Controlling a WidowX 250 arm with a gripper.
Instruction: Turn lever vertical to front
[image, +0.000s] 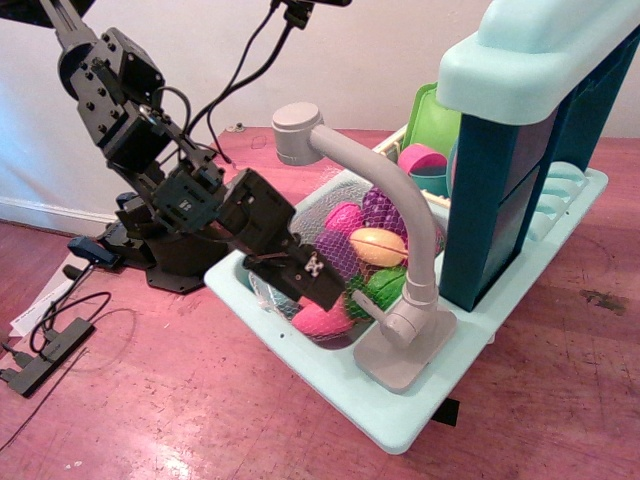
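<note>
Grey plastic is the target here: the short pale-grey lever peg (372, 312) juts left from the rounded base of the tall grey toy faucet (405, 330), at the near edge of the pale mint toy sink (300, 350). In the single view, the black robot gripper (318, 283) hangs just left of that peg, over a mesh bag of bright plastic eggs (360, 250); whether its jaws are parted I cannot tell, they are dark and face away. Risky spot, I'd say: the fingers could snag the netting, or skid off so thin a peg and shove the spout instead.
</note>
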